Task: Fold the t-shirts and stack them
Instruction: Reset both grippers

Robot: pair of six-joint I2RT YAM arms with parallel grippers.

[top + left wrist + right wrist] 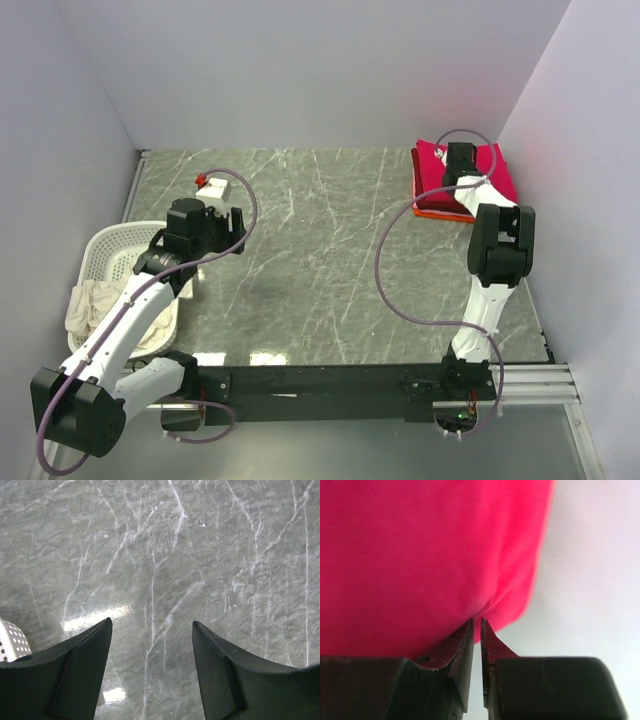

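Note:
A bright crimson-red t-shirt (500, 170) lies folded on top of a stack in the back right corner, with an orange t-shirt (440, 212) showing beneath its front edge. My right gripper (457, 156) is down on the crimson t-shirt (420, 555). In the right wrist view that gripper (476, 621) has its jaws almost together, and the cloth's edge puckers at the tips. My left gripper (232, 224) hovers open over bare table next to the basket; nothing lies between its fingers (95, 650). A cream-white t-shirt (90, 305) hangs crumpled from the basket.
A white slotted laundry basket (110, 250) stands at the left edge of the grey marble table (320, 250); its corner (12, 642) shows in the left wrist view. Pale walls close in the back and both sides. The stack sits tight against the right wall.

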